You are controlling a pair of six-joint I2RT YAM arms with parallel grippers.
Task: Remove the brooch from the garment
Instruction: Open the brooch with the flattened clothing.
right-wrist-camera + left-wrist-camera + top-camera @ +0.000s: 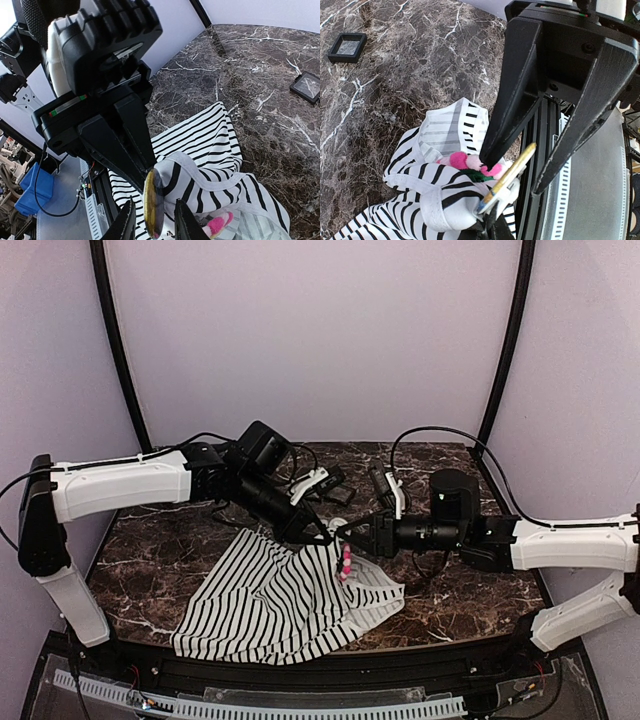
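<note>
A fold of the garment [210, 140] is clamped by the left gripper [144, 172]; the brooch [462, 161] is found between the right gripper's fingers, which stand apart.

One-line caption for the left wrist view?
Right gripper fingers straddle the gold-edged brooch on the bunched garment.
</note>
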